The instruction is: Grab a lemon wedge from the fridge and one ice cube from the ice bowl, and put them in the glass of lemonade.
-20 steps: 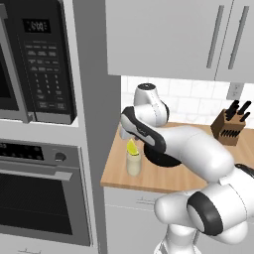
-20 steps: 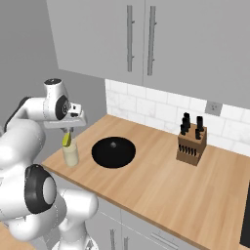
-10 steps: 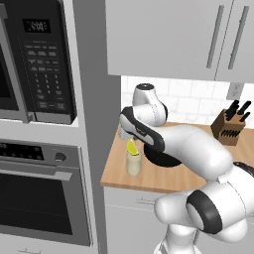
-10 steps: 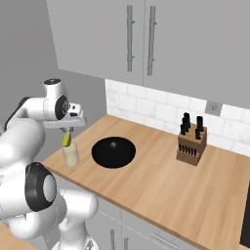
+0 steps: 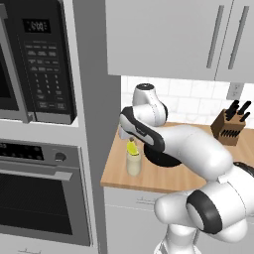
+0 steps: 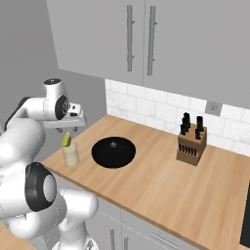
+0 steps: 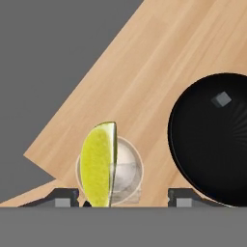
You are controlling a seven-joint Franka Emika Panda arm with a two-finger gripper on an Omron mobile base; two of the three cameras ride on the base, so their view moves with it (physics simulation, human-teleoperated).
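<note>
**The lemon wedge is being let go over the glass**

The lemon wedge (image 7: 99, 164) is sitting at the top of the glass of lemonade (image 7: 126, 174), right over its mouth, and half of it is poking up above the rim. The gripper (image 6: 68, 131) is hanging just above it. In the hand view the jaws are standing apart, one on each side of the glass, and the wedge is not being pinched between them, so the jaws are released.

To do this step well, the hand is best lifted straight up, so that the glass near the edge of the wooden countertop (image 6: 161, 185) is not being bumped or tipped. The wedge is likely being dropped in; whether it is touching the lemonade cannot be told.

The ice bowl (image 6: 114, 152) is standing just beside the glass, and one small ice cube (image 7: 222, 99) is lying in it. That cube is not yet picked up. The knife block (image 6: 191, 145) is standing well apart and is not in the way.
</note>
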